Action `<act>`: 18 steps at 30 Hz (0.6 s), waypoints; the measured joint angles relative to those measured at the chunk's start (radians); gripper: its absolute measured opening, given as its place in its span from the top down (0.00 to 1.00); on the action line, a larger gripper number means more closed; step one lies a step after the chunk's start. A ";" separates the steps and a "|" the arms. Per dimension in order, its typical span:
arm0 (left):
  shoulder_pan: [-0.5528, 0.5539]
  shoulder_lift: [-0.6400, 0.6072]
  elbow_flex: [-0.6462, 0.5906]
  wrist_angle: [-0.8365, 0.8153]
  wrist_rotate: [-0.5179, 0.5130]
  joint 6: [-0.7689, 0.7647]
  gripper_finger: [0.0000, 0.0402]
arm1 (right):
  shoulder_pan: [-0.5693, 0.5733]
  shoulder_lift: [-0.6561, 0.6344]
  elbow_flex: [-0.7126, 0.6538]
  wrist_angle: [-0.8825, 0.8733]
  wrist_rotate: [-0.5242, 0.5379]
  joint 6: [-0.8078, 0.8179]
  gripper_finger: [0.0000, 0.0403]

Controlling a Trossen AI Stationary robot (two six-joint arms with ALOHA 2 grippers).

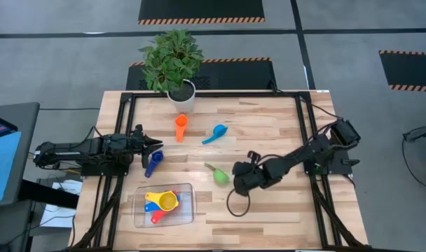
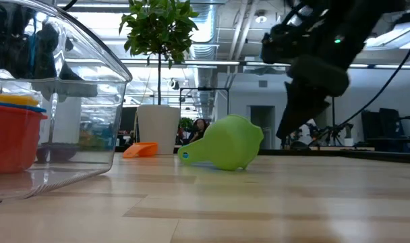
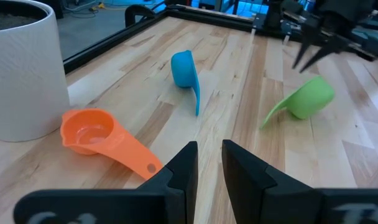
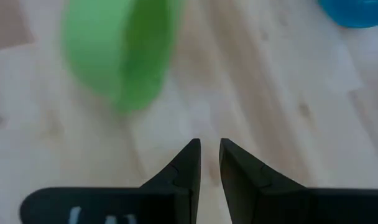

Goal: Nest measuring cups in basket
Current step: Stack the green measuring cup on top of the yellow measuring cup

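Observation:
The clear basket (image 1: 188, 213) near the front edge holds a yellow cup (image 1: 167, 201), a red one and a blue one nested together. Loose on the wood lie an orange cup (image 1: 181, 127), a light blue cup (image 1: 214, 134), a dark blue cup (image 1: 153, 162) and a green cup (image 1: 218, 174). The green cup rests on its side (image 2: 225, 152). My right gripper (image 1: 235, 178) hovers just right of the green cup, slanting down, narrowly open with nothing in it (image 4: 209, 146). My left gripper (image 1: 155, 145) waits at the left, narrowly open (image 3: 209, 152), beside the dark blue cup.
A white plant pot (image 1: 182, 94) stands at the far edge behind the orange cup. A black cable loop (image 1: 237, 203) hangs from the right arm onto the wood near the basket. Black frame rails (image 1: 129, 105) border the table's left, right and far sides.

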 joint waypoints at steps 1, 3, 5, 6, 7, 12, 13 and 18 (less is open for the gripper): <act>0.000 0.000 0.000 0.000 0.000 0.000 0.85 | -0.020 0.000 0.009 -0.016 0.000 -0.004 0.80; 0.000 0.000 0.000 0.000 0.000 0.001 0.85 | -0.061 0.000 0.025 -0.042 0.000 0.007 0.81; 0.000 0.000 0.000 0.000 0.000 0.007 0.85 | -0.100 0.000 0.036 -0.065 0.000 0.005 0.82; 0.000 0.000 0.000 0.000 0.000 0.008 0.85 | -0.123 0.000 0.040 -0.077 -0.004 -0.009 0.82; 0.000 0.000 0.000 0.000 0.000 0.008 0.85 | -0.148 0.000 0.044 -0.090 -0.016 -0.032 0.83; 0.000 0.000 0.000 -0.001 0.000 0.011 0.85 | -0.269 -0.001 0.068 -0.203 -0.059 -0.108 0.80; 0.000 0.000 0.000 -0.003 0.000 0.011 0.85 | -0.287 -0.001 0.070 -0.236 -0.060 -0.123 0.78; 0.000 0.000 0.000 -0.004 0.000 0.011 0.85 | -0.355 -0.001 0.073 -0.318 -0.056 -0.138 0.62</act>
